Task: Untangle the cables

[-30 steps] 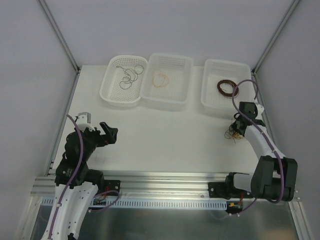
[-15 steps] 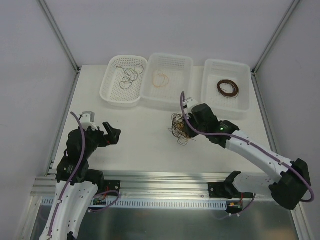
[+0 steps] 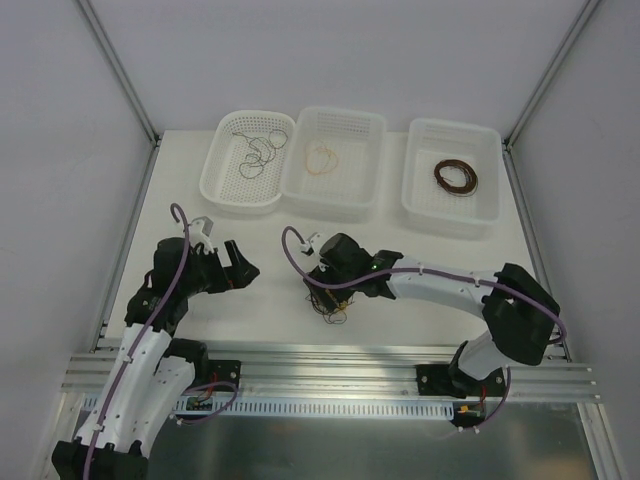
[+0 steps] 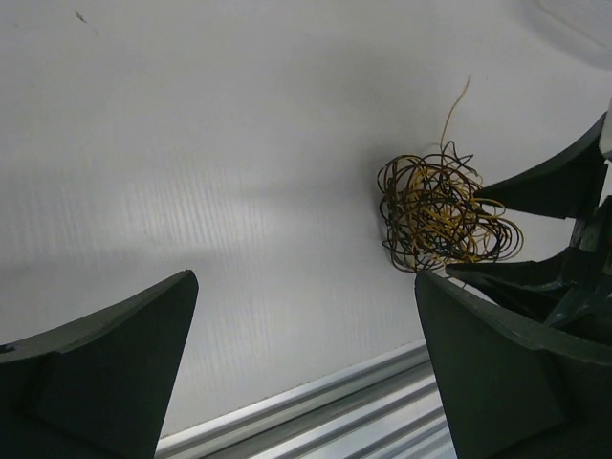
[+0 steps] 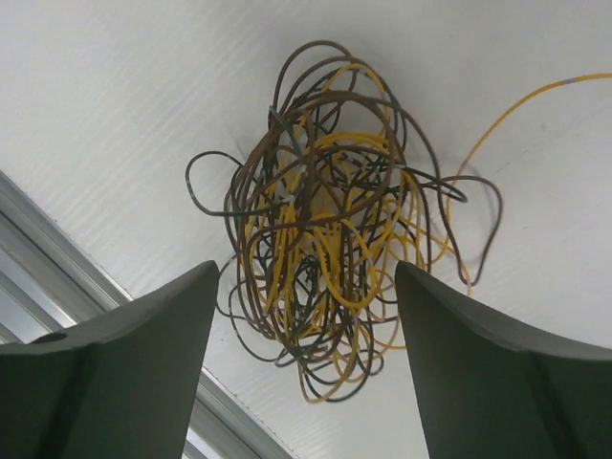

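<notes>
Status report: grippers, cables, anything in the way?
Left gripper open, empty. Right gripper open over cables, one tangled ball on table. Baskets stand apart, far side.

brightness: bright, even, soft light from above on the white table (image 3: 420, 240).
shadows: only a faint one under the cables (image 5: 325, 220), close around them.
glare: pale sheen on the table left of the cables, left wrist view.
focus: cables sharp in wrist views, tiny from top.

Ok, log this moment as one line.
cables: one tangle lying on table | right gripper: jaws open, over tangle, no grip | left gripper: jaws open, empty, facing tangle
</notes>
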Available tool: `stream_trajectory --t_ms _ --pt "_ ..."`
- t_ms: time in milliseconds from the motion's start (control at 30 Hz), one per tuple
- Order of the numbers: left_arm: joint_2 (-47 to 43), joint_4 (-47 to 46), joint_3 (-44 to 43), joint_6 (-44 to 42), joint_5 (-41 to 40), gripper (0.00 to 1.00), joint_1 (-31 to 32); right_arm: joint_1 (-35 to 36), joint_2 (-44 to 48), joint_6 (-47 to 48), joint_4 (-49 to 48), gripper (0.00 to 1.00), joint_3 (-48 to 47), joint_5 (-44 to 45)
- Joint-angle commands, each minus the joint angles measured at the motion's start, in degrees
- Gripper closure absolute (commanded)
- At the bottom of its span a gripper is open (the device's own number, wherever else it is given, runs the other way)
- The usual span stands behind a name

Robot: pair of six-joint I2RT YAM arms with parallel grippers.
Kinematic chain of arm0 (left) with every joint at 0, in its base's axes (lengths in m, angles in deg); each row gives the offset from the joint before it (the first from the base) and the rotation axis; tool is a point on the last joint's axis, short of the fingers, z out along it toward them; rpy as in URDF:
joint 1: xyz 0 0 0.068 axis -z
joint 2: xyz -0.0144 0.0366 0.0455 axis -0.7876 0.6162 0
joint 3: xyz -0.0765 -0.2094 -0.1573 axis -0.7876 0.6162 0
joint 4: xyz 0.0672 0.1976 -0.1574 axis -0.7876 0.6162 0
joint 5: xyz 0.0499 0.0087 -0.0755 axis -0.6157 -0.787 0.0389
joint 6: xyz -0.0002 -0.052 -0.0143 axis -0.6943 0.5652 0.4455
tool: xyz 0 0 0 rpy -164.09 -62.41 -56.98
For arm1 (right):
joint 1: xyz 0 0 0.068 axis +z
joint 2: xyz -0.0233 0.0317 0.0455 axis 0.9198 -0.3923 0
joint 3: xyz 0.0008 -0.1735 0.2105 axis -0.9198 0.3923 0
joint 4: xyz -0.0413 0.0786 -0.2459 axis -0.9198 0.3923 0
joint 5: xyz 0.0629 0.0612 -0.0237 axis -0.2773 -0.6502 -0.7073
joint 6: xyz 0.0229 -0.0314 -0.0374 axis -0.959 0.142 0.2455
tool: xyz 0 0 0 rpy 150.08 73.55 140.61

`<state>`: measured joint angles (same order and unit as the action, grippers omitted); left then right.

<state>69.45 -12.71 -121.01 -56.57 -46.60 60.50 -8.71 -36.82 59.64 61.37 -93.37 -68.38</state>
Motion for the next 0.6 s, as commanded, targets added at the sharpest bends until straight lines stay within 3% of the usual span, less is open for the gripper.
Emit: stream_trajectory --t_ms 0,100,167,300,567 --pt "1.92 -1.82 0.41 4.45 6.79 0.01 -0.10 0.08 6.81 -1.09 -2.09 0.20 -2.22 3.00" --pt "3.50 -2.52 1.20 7.97 6.63 0.01 1.39 0.16 10.60 -1.70 -0.86 0.05 -0.46 7.30" --pt "4.90 -3.49 1.55 10.87 6.89 0.01 3.14 -0.10 14.64 -2.66 0.11 0.01 1.38 9.59" --pt "7.28 -5.33 0.85 15.35 5.93 0.01 7.79 -1.24 22.11 -5.65 1.08 0.03 4.72 11.53" --pt "15.26 -8.67 -4.33 20.98 -5.74 0.01 20.90 -7.56 35.12 -11.11 3.10 0.03 11.14 16.71"
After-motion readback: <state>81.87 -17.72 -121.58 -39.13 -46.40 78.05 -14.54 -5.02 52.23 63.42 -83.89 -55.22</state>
